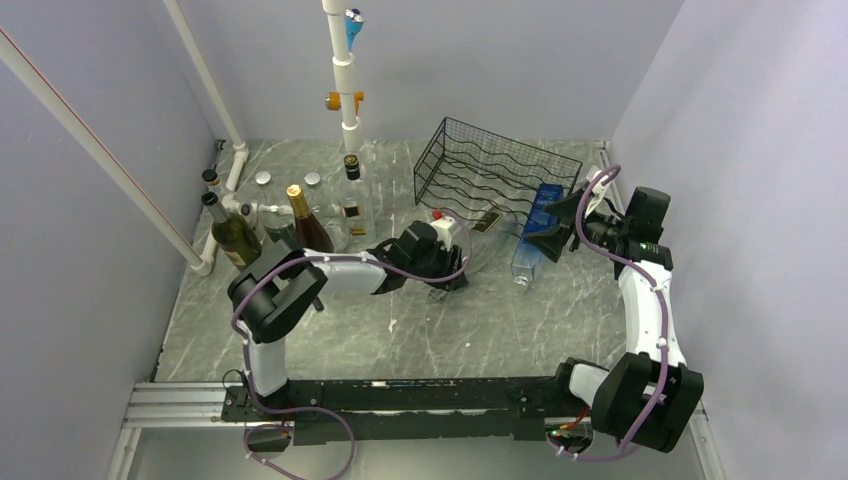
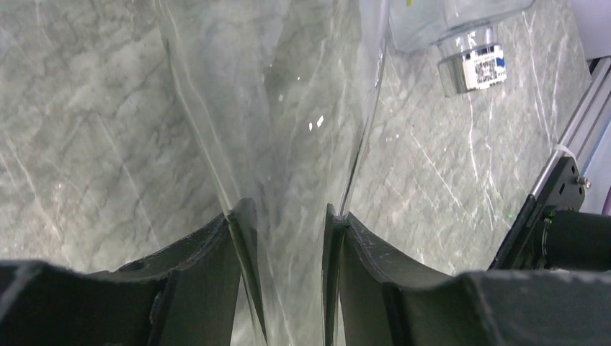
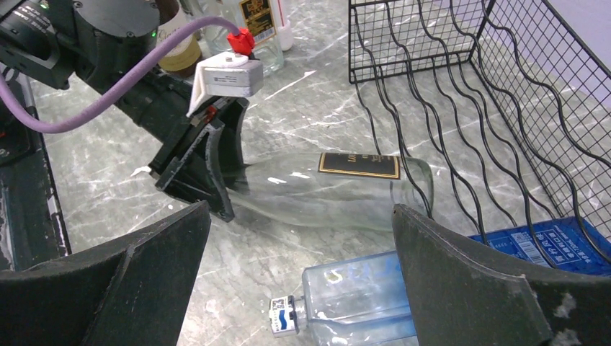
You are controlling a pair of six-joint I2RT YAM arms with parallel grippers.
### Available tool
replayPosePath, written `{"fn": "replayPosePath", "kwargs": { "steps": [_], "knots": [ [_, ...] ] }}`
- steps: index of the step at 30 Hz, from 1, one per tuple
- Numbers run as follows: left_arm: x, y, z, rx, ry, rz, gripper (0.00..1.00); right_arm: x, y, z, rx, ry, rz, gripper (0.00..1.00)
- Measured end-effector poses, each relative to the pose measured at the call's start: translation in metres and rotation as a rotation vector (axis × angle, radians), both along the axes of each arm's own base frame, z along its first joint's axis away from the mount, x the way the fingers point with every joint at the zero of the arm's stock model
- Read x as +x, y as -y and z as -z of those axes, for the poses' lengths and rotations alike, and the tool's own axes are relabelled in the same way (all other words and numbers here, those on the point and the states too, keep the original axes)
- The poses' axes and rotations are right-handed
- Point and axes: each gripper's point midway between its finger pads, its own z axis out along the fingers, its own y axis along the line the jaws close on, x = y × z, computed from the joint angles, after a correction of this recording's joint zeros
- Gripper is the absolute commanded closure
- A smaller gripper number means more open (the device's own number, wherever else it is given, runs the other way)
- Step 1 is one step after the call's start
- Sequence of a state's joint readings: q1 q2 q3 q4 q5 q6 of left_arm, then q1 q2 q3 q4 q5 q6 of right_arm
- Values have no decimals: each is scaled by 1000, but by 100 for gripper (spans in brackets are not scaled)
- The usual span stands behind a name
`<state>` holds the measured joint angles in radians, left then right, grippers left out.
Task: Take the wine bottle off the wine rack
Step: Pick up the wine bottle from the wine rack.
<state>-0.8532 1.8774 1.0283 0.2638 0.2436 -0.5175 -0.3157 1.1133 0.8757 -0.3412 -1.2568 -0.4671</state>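
A clear wine bottle (image 3: 339, 191) with a black label lies on its side, neck pointing away from the black wire wine rack (image 3: 490, 94). Its base is at the rack's lower front wires. My left gripper (image 2: 288, 216) is shut on the bottle's neck (image 2: 274, 130), one finger on each side of the glass. From above, the left gripper (image 1: 445, 265) is in front of the rack (image 1: 500, 175), with the bottle (image 1: 482, 235) between them. My right gripper (image 3: 301, 216) hangs open above a blue square bottle (image 3: 360, 295), holding nothing.
The blue bottle (image 1: 535, 235) lies with its rear end in the rack's lowest row and its silver cap (image 2: 472, 68) pointing out. Several upright bottles (image 1: 300, 220) stand at the back left beside a white pipe frame (image 1: 345, 80). The right gripper (image 1: 548, 225) is at the rack's right front corner.
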Motion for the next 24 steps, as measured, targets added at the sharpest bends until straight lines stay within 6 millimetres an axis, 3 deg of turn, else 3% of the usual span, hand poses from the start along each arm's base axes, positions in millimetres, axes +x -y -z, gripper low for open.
{"fn": "replayPosePath", "kwargs": {
  "steps": [24],
  "knots": [
    [-52,-59,-24,53,-114,24,100,-1,1,6,-36,38,-16,0]
  ]
}}
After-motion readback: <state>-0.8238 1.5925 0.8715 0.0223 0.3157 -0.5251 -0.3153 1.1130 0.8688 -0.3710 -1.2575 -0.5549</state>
